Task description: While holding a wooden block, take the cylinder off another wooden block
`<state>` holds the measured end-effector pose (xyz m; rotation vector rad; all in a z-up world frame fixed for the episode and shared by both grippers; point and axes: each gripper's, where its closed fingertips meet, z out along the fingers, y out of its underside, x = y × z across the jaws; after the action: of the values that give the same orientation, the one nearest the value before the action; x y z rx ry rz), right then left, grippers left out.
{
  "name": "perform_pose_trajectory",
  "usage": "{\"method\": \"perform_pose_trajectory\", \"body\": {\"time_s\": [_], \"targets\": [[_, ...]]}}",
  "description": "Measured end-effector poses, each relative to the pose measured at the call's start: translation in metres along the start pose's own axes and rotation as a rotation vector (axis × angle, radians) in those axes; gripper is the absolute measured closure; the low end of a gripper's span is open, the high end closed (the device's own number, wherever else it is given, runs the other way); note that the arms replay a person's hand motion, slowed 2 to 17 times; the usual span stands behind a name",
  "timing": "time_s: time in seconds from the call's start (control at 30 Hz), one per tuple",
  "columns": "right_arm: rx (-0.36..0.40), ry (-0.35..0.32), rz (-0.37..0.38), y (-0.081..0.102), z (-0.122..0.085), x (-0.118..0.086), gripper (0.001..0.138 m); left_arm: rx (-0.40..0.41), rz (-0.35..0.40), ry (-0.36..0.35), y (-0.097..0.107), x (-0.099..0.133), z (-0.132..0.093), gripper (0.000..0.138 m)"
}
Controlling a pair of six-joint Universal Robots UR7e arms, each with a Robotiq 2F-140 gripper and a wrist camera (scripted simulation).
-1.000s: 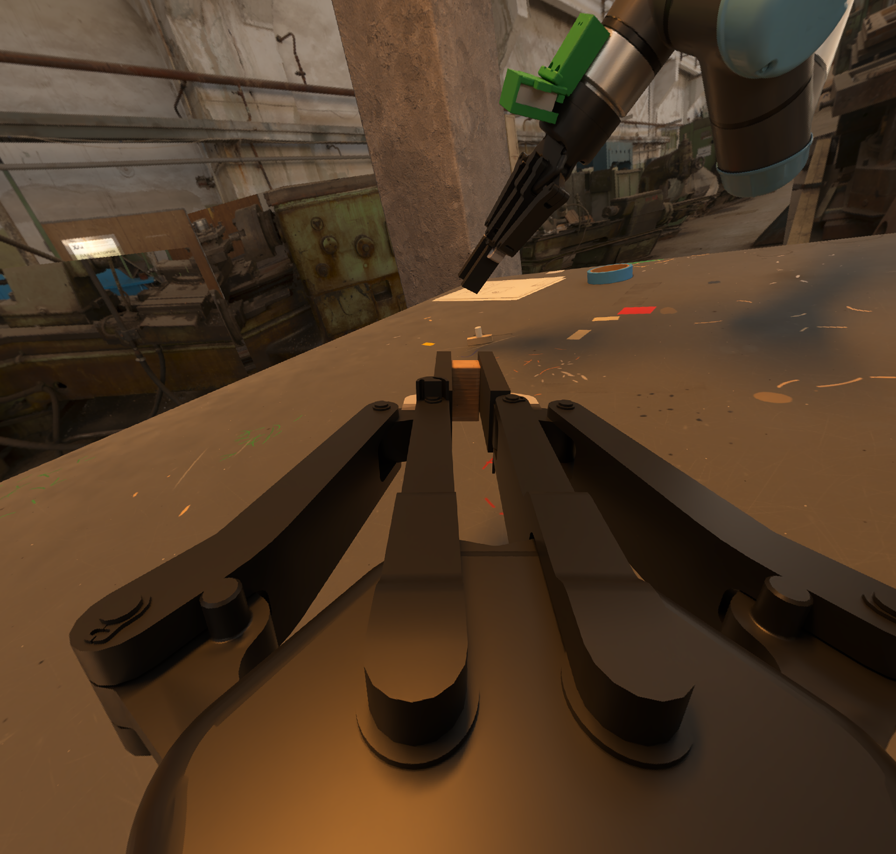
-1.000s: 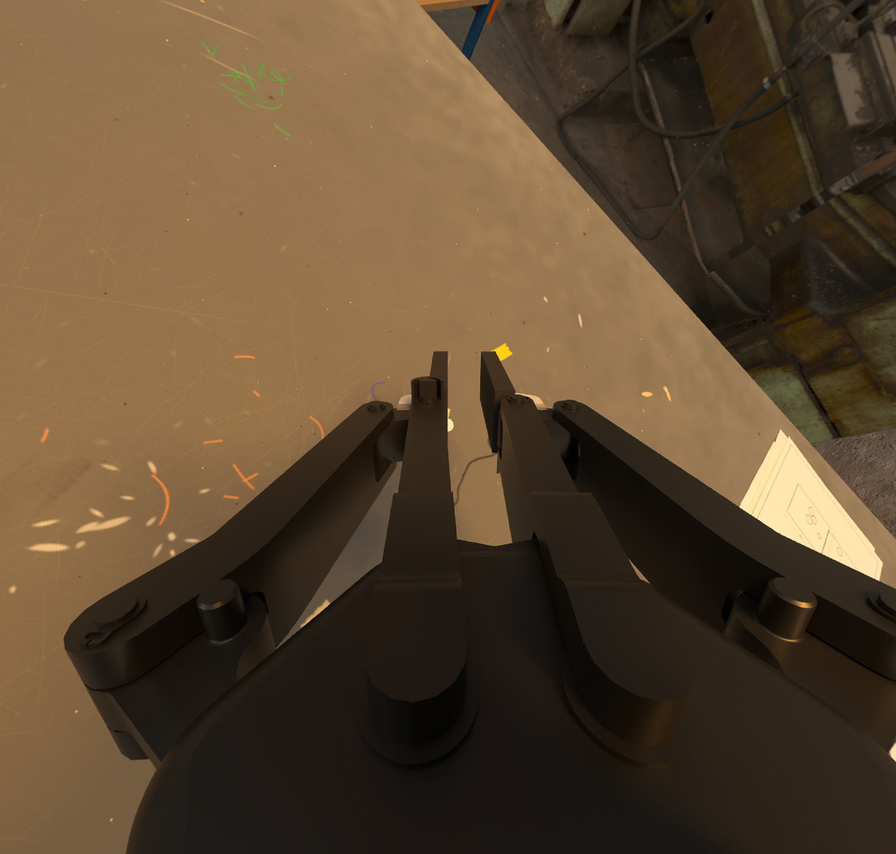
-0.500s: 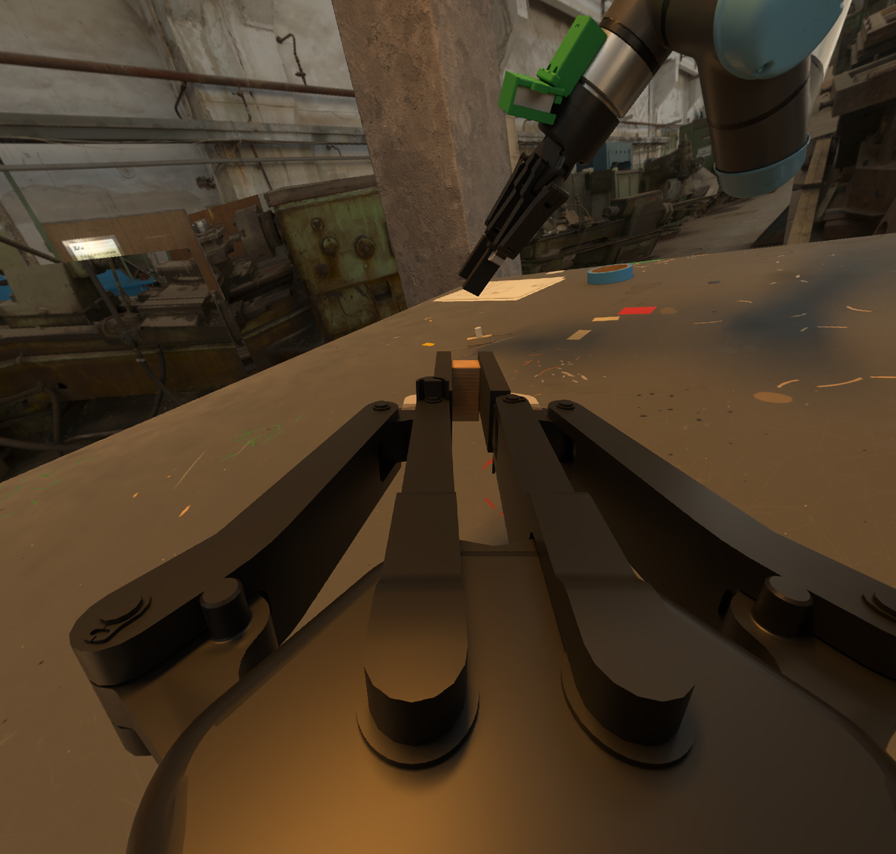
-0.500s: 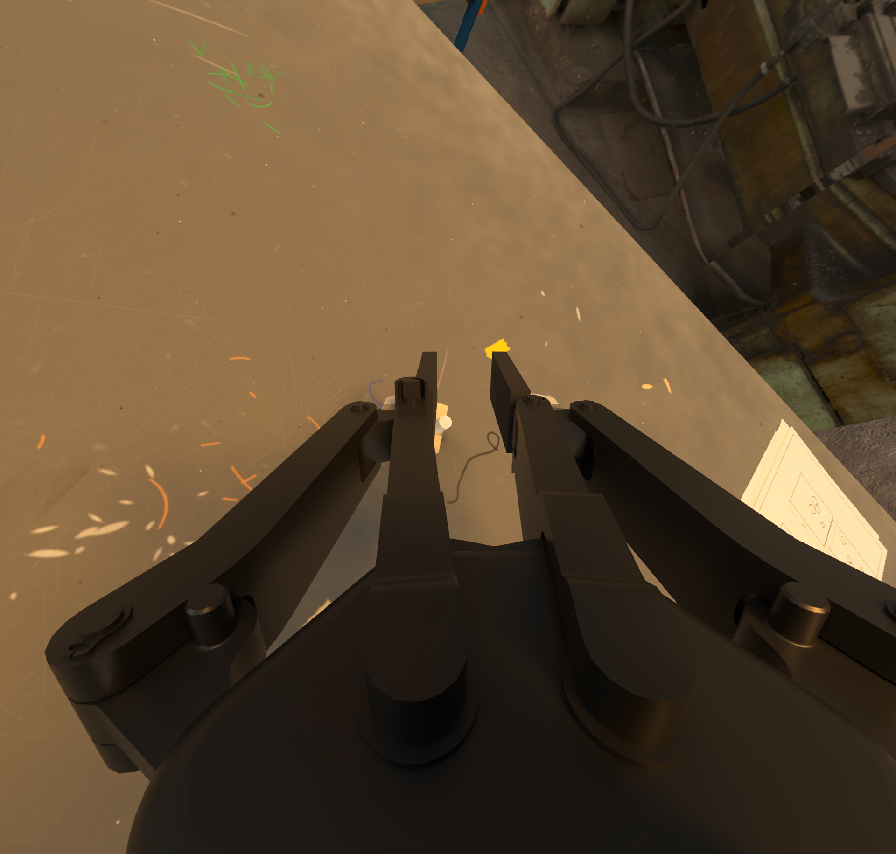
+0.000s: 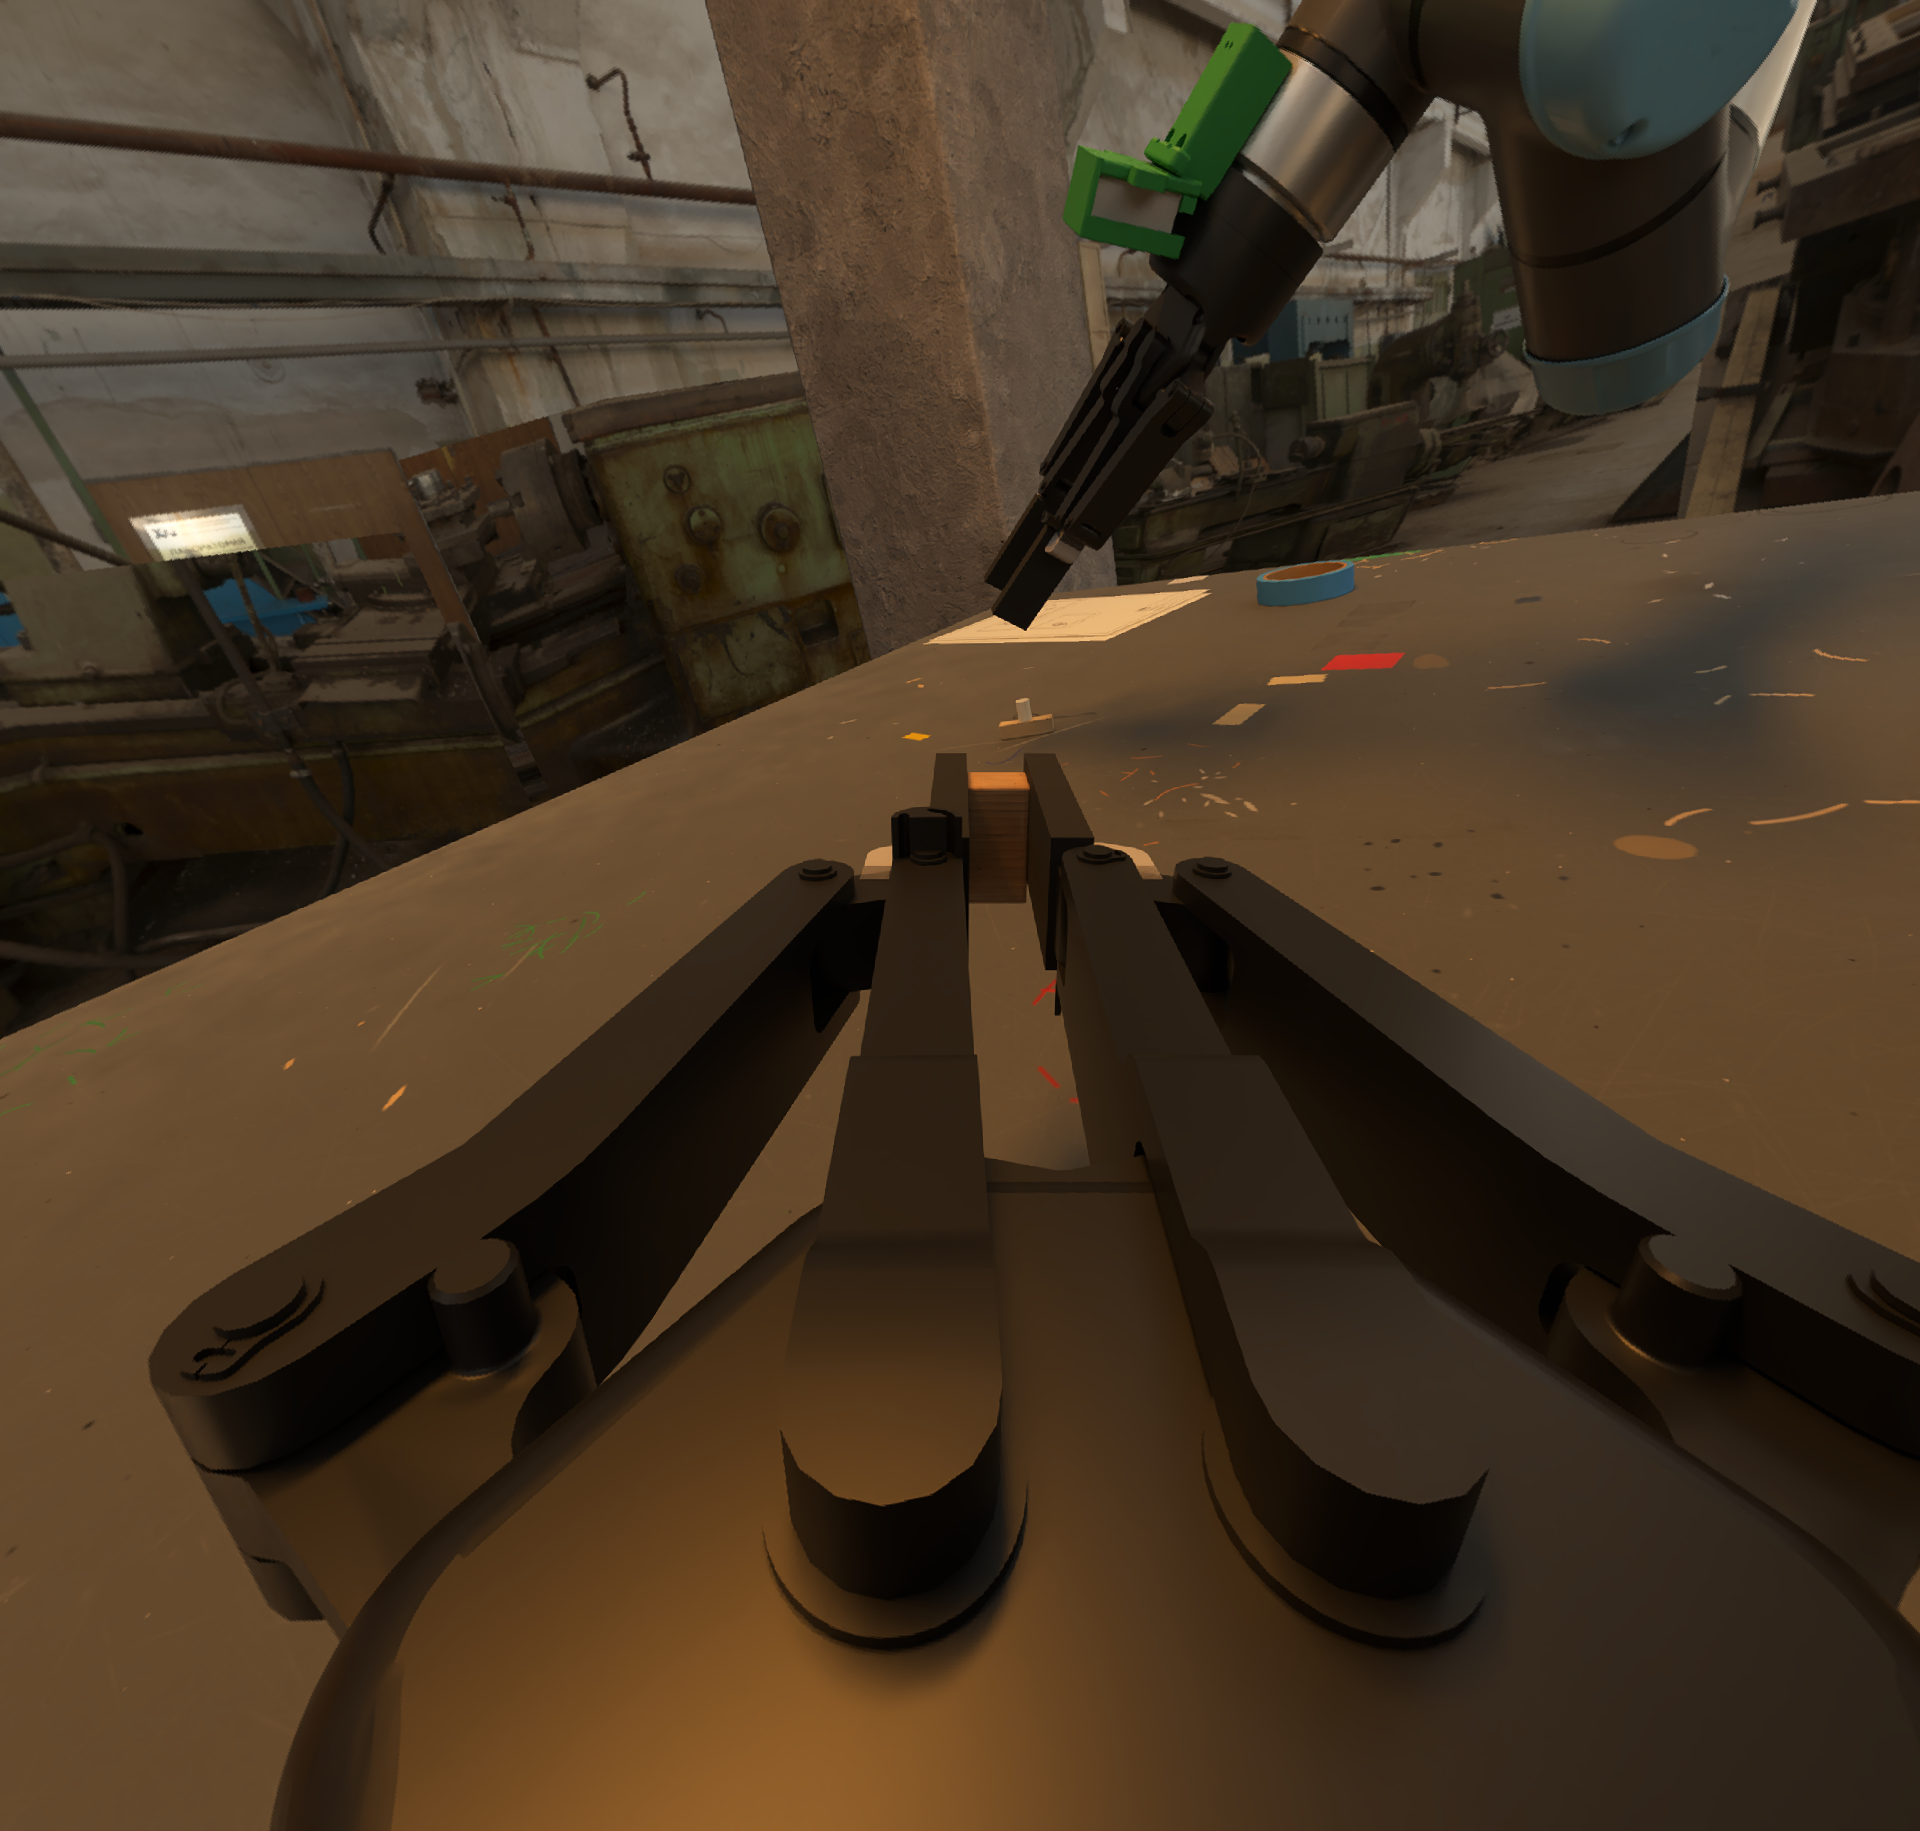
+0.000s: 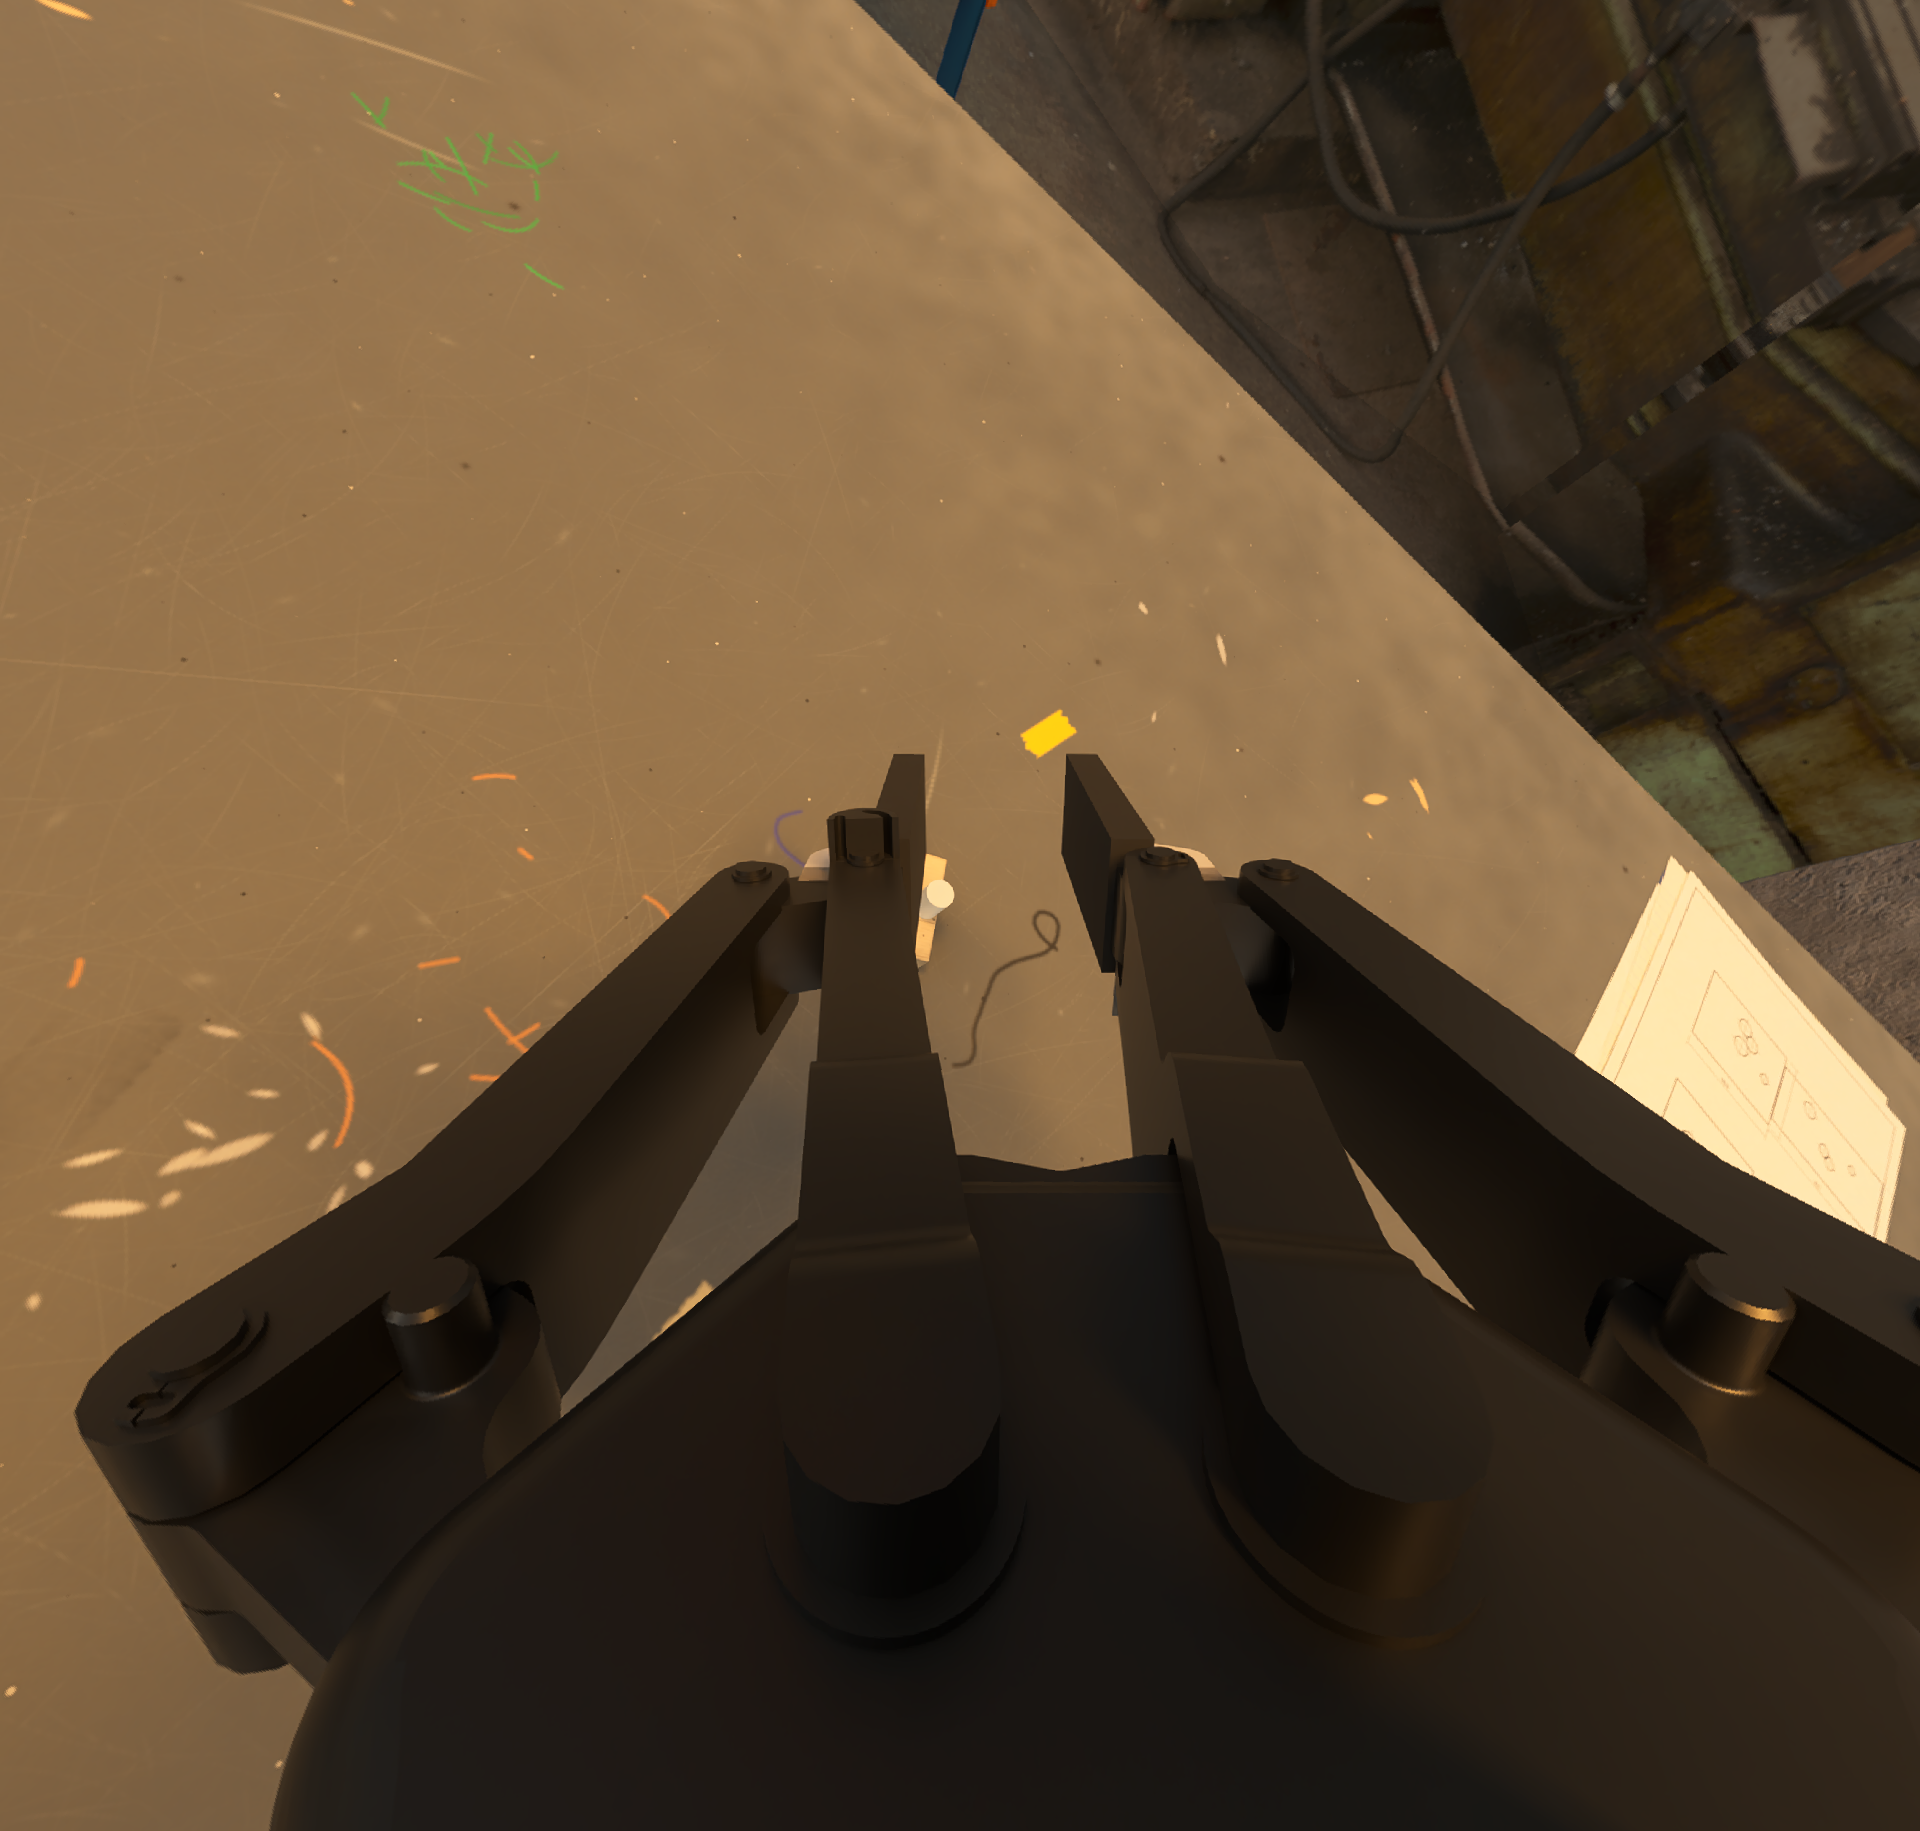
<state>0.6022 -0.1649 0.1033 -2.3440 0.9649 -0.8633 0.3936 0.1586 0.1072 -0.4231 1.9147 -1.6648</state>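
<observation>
Scratched workbench, cylinder beside parted right fingers, left fingers clamping wooden block

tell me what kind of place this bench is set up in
Most likely an old factory or machine shop. Behind the scuffed workbench stand a rusty green machine with dials, a bare concrete pillar, and pipes along a stained wall; cables trail over the grimy floor beside it.
</observation>
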Motion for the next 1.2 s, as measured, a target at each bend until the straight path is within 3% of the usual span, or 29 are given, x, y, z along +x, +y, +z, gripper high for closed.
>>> {"method": "perform_pose_trajectory", "body": {"time_s": [0.5,0.9,1.2], "targets": [[-0.014,-0.033,0.147,0.002,0.0,0.006,0.104,-0.005,0.012,0.003,0.0,0.002,0.001,0.124],[-0.078,-0.001,0.136,0.009,0.007,0.008,0.109,-0.02,0.018,0.009,0.002,0.003,0.002,0.124],[-0.111,-0.03,0.13,0.01,0.017,-0.001,0.109,-0.016,0.016,0.006,0.002,0.003,0.002,0.124]]}}
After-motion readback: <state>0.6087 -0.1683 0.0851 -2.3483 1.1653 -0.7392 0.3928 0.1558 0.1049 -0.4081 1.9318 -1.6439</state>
